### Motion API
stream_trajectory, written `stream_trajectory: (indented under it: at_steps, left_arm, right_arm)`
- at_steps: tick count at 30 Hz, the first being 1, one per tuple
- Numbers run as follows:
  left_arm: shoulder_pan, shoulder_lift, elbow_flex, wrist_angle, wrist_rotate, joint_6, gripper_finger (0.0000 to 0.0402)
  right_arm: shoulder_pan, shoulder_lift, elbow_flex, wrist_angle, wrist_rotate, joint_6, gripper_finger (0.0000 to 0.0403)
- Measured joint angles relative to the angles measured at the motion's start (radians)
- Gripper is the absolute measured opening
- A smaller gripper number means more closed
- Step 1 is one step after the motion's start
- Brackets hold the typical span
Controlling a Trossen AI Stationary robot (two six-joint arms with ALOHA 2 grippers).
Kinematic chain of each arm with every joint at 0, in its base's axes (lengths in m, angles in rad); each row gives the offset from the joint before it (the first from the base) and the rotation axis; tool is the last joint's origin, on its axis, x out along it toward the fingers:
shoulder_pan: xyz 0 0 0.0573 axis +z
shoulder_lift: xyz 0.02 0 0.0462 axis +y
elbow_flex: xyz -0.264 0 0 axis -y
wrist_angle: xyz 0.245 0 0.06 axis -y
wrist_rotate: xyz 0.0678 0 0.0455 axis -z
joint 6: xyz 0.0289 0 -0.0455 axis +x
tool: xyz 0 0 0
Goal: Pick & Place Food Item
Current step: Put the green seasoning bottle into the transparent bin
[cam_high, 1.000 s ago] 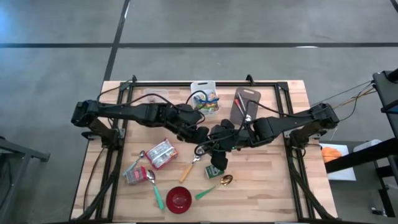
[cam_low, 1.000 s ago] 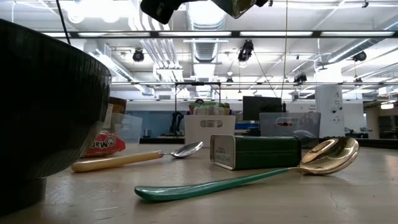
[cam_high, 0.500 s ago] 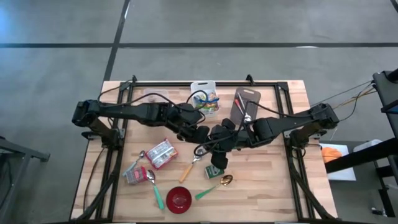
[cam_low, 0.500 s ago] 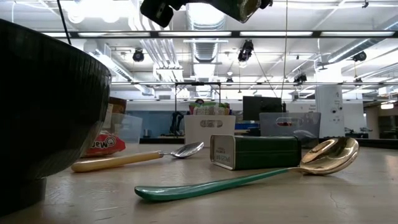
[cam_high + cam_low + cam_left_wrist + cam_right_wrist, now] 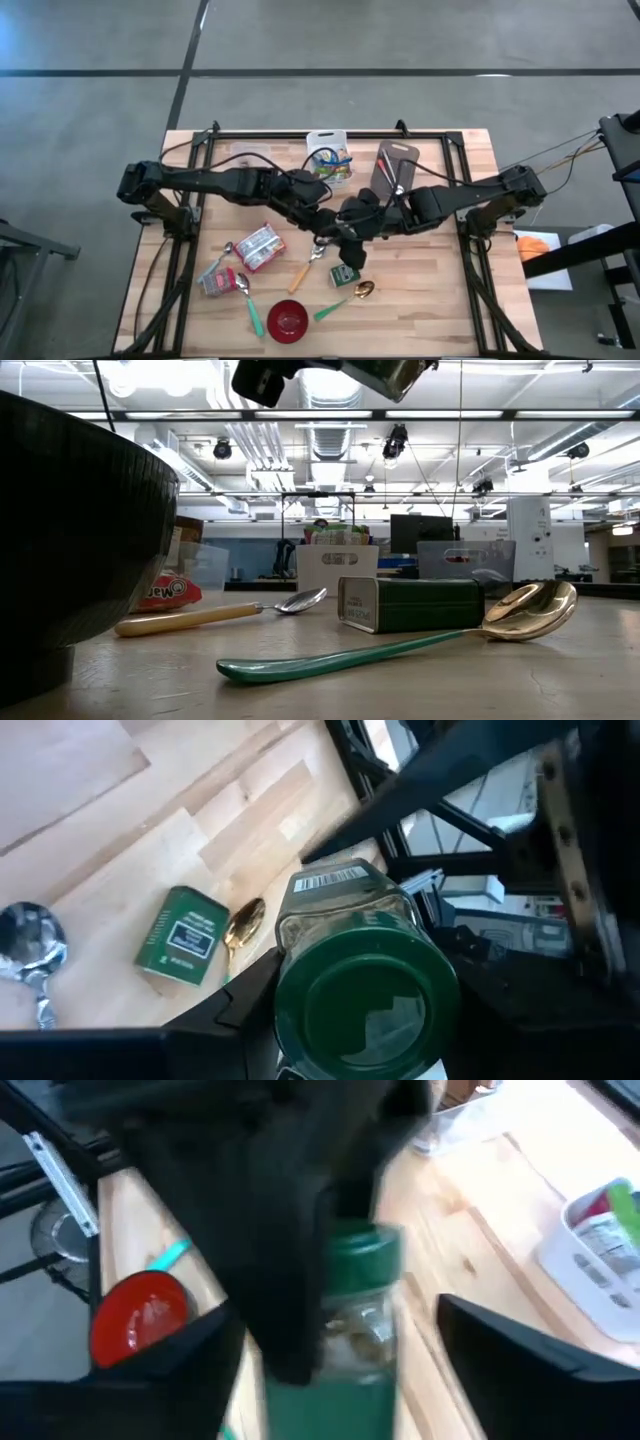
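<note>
Mid-handover, by the look of it: clear glass jar with green screw lid (image 5: 365, 982) up in the air at frame centre of the high view, above the pale wooden worktop (image 5: 440, 300), between the two arms. Left claw (image 5: 350, 1010) closed around the jar, dark fingers at either side of the lid in the left wrist view. Right claw (image 5: 330, 1370) spread wide either side of the same jar in the right wrist view, fingers apart from the glass, gripping nothing. Pick done, then; place not yet done, and no sure destination visible.

Lying untouched lower down the high view: small green rectangular tin (image 5: 343, 277), gold spoon with green handle (image 5: 345, 299), red bowl (image 5: 288, 319), steel spoon with cream handle (image 5: 305, 267), and red-and-white snack packets (image 5: 259, 246). White caddy of colourful packets (image 5: 329, 158) at upper centre.
</note>
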Motion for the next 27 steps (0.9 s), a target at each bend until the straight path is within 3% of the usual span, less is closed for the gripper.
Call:
stream_trajectory:
  at_steps: [5,16,21,27]
  left_arm:
    - [0.011,-0.001,0.0,-0.024,-0.012,0.05,0.0192]
    - [0.116,-0.116,0.0,-0.231,-0.039,0.189,0.0192]
    - [0.244,-0.207,0.002,-0.4,-0.139,0.287,0.0192]
    - [0.489,-0.286,0.002,-0.616,-0.259,0.422,0.0192]
  right_arm:
    - [0.001,0.0,0.008,-0.016,-0.001,0.039,0.0387]
    - [0.033,-0.04,0.038,-0.103,0.007,0.13,0.0397]
    - [0.066,-0.05,0.045,-0.128,0.008,0.161,0.0397]
    - [0.108,-0.053,0.045,-0.134,0.008,0.215,0.0398]
